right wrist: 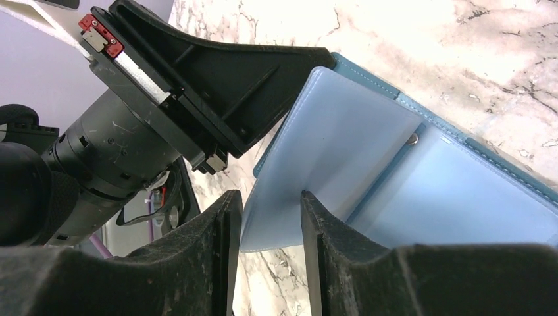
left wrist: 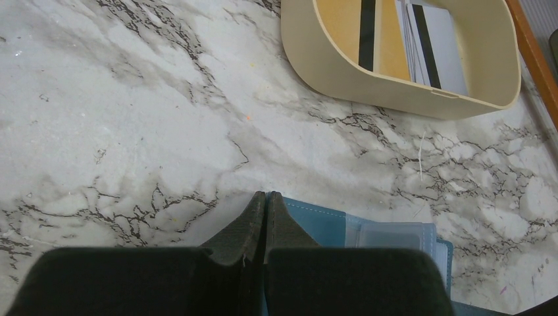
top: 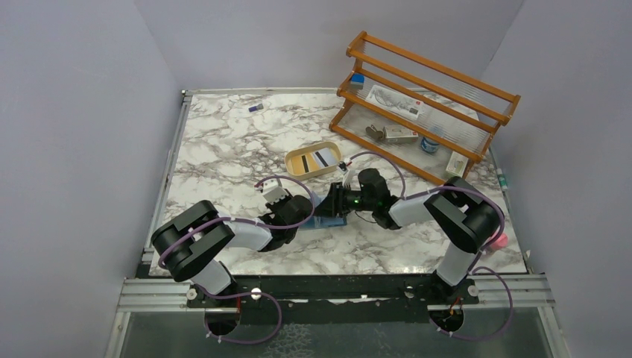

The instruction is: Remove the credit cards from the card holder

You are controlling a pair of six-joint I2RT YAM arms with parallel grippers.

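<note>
The teal card holder (top: pixel 328 219) lies open on the marble table between both arms, its light blue inside (right wrist: pixel 460 191) facing up. My left gripper (left wrist: pixel 266 195) is shut, and its tips rest on the holder's teal edge (left wrist: pixel 329 224). One of its black fingers (right wrist: pixel 263 72) shows in the right wrist view, over the holder's far corner. My right gripper (right wrist: pixel 270 195) has its jaws apart, with the raised light blue flap (right wrist: pixel 316 151) reaching into the gap. Two credit cards, a yellow one (left wrist: pixel 368 33) and a white one (left wrist: pixel 434 46), both with a dark stripe, lie in the tan tray (top: pixel 294 158).
A wooden rack (top: pixel 425 97) with small items stands at the back right. A small purple object (top: pixel 256 108) lies near the back edge. A pink thing (top: pixel 499 240) sits by the right arm. A clear sleeve (left wrist: pixel 395 235) shows inside the holder.
</note>
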